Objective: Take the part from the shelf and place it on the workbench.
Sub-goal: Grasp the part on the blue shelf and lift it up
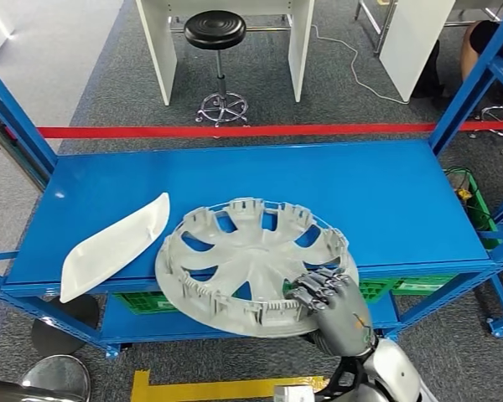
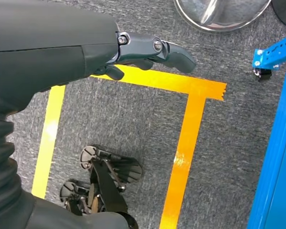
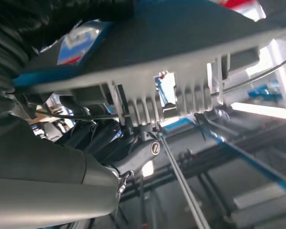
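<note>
The part is a single round wheel cover (image 1: 255, 268) of pale grey plastic, lying inner face up, with broad spokes running out from a plain hub, openings between them through which the blue shows, and a ring of small ribbed clips standing up along its rim. It lies on the front of the blue shelf (image 1: 375, 197), its near edge jutting out past the shelf's front lip. The right hand (image 1: 334, 306) grips that near edge, fingers (image 1: 315, 285) curled over the top of the rim and the thumb beneath (the right wrist view shows the fingers at the ribbed clips of the upper face). Just beside the cover, to the left, lies one white elongated curved panel (image 1: 113, 244), also overhanging the front. The left hand (image 2: 148, 52) hangs over grey carpet marked with yellow tape (image 2: 184, 143), fingers stretched out fairly straight and holding nothing. Beyond the shelf stands one black round stool (image 1: 215, 29).
</note>
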### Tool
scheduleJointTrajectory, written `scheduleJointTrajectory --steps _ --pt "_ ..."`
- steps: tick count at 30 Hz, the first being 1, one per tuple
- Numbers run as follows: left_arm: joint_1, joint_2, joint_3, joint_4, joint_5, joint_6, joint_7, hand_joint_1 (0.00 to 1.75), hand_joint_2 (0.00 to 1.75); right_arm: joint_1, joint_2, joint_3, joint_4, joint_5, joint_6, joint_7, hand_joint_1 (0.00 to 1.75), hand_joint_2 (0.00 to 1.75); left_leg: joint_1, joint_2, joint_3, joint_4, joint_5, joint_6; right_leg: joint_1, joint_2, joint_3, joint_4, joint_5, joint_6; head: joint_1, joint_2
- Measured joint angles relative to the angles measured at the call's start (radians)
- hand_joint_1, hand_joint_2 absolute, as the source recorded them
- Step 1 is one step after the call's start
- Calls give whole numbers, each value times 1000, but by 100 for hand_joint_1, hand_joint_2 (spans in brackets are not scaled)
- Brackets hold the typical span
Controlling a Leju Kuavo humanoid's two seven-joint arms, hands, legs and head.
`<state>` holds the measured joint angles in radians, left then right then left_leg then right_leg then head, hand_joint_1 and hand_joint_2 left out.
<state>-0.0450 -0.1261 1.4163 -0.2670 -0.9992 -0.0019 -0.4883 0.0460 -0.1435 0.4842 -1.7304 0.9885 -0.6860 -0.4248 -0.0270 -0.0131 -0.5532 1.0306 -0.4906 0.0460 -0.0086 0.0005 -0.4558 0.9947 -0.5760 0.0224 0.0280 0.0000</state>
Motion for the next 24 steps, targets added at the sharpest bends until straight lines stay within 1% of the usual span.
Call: scheduleJointTrajectory --steps 2,4,9,12,16,18,21,24 --pt "1 -2 4 0 3 2 -2 0 175 26 24 -35 -39 -37 0 -66 175 175 0 -1 0 0 0 0 0 -1 -3 0 0 0 0 0" --pt "2 -3 7 0 5 3 -4 0 175 45 46 -67 -76 -68 0 -111 175 175 0 -1 0 0 0 0 0 -1 -3 0 0 0 0 0" --pt "4 -6 15 0 8 5 -7 0 175 75 85 -121 -147 -140 0 -182 175 175 -1 -1 0 0 0 0 0 0 -3 0 0 0 0 0" --pt "4 -6 23 0 10 9 -10 0 175 87 105 -142 -177 -220 0 -228 175 175 -1 -1 -1 0 0 0 -1 0 -1 0 0 0 0 0" --pt "5 -11 31 0 15 14 -14 0 175 94 116 -148 -216 -402 0 -244 175 175 -1 -1 -1 0 0 0 -1 0 0 0 0 0 0 0" --pt "5 -14 35 0 16 15 -16 0 175 97 116 -149 -232 -467 0 -246 175 175 -1 -1 -1 0 0 0 -1 0 -1 0 0 0 0 0" --pt "6 -18 41 0 20 13 -20 0 175 103 116 -153 -253 -536 0 -258 175 175 -1 -1 -1 0 0 0 -1 0 -2 0 0 0 0 0" --pt "6 -19 50 0 31 6 -31 0 175 113 117 -160 -270 -557 0 -261 175 175 -1 -1 -1 0 0 0 -1 -1 -3 0 0 0 0 0"
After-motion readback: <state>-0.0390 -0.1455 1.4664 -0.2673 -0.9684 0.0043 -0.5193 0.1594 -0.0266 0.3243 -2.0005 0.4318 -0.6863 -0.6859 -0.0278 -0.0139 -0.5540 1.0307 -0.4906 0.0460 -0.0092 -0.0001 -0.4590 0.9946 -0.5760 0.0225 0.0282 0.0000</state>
